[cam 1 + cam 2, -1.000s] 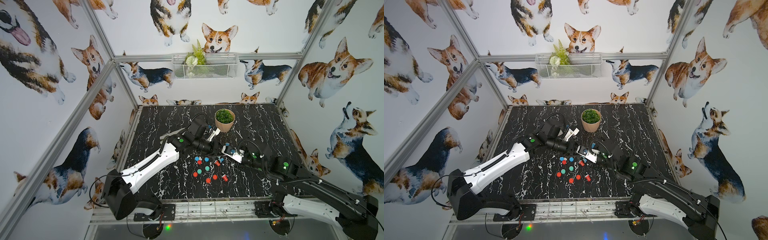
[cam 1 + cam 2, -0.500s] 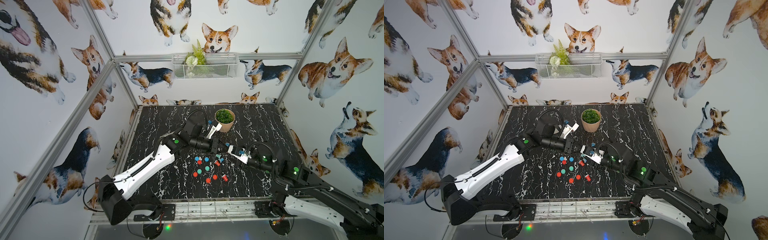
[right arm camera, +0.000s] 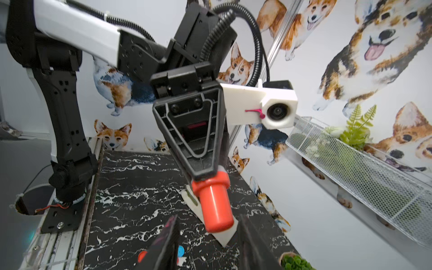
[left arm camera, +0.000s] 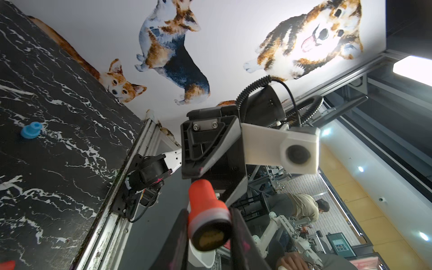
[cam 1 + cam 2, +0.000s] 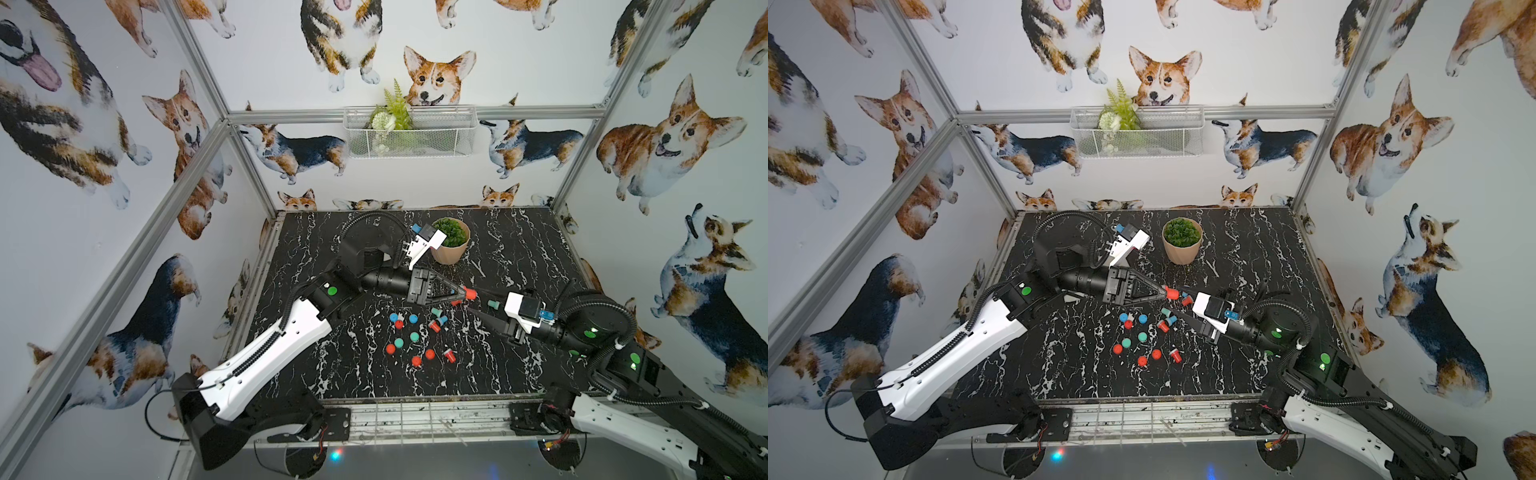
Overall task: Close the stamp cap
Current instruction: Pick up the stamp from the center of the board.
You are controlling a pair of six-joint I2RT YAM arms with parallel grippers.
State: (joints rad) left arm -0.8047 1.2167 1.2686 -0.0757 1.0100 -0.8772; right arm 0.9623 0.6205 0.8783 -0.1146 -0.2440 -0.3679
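A: What stands on the black white-veined marble counter (image 5: 519,249)?
B: Near its twelve o'clock edge, a tan pot of small green leaves (image 5: 451,245), upright in both top views.
A: And the walls?
B: White paper printed with corgis (image 5: 436,77). At twelve o'clock a white wire-mesh basket (image 5: 409,133) hangs at the aluminium frame rail (image 5: 291,116). A green fern sprig (image 5: 395,104) and a white flower (image 5: 380,121) stand toward its nine o'clock end.
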